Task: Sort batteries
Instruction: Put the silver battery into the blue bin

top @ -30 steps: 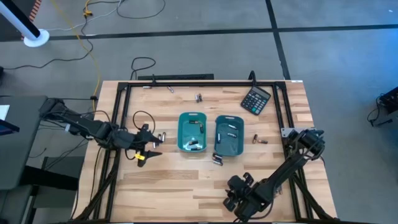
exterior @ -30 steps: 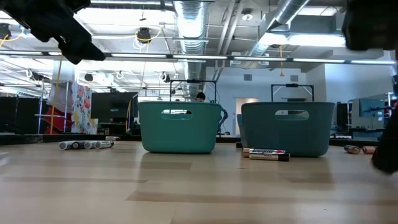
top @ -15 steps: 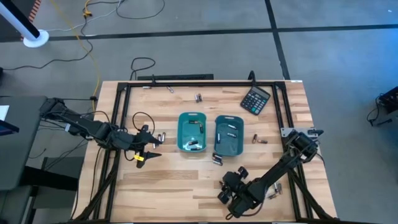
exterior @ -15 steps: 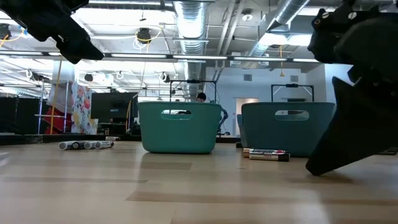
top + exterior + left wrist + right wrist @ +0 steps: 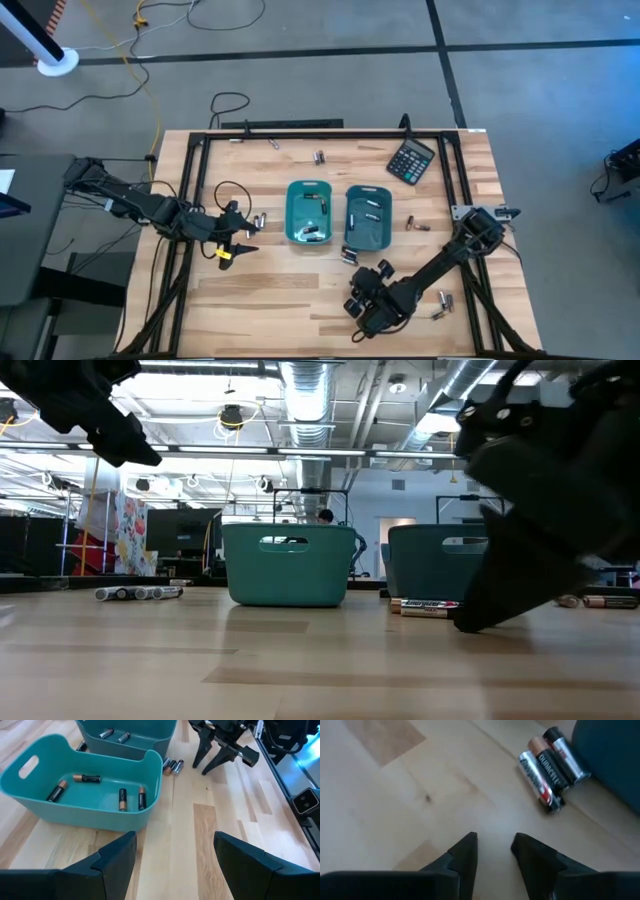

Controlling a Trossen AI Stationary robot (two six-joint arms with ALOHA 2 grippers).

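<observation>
So the batteries (image 5: 349,257) that matter right now are a little cluster of three lying side by side on the desk (image 5: 290,300), right against the near outer wall of the right teal tray (image 5: 368,218). The right wrist view shows them well: a silvery one, a black Duracell with a coppery end, and another dark one with a silver end, all touching each other.

More are scattered about. A few sit inside the right teal tray, a few more inside the left teal tray (image 5: 308,211) just beside it. A small row lies on the desk just left of the left teal tray (image 5: 262,217), a pair just right of the right teal tray (image 5: 417,226), a couple beyond both trays near the far rail (image 5: 320,156), and a few more nearer than the trays, by the right arm (image 5: 440,297).

The right gripper (image 5: 368,290) hangs low over the desk just on the near side of the right teal tray, close to that cluster, jaws parted a little and holding nothing.

The left gripper (image 5: 240,238) waits left of the left teal tray, jaws spread wide, empty too.

A black calculator (image 5: 411,160) sits beyond the right teal tray, toward the far right corner.
</observation>
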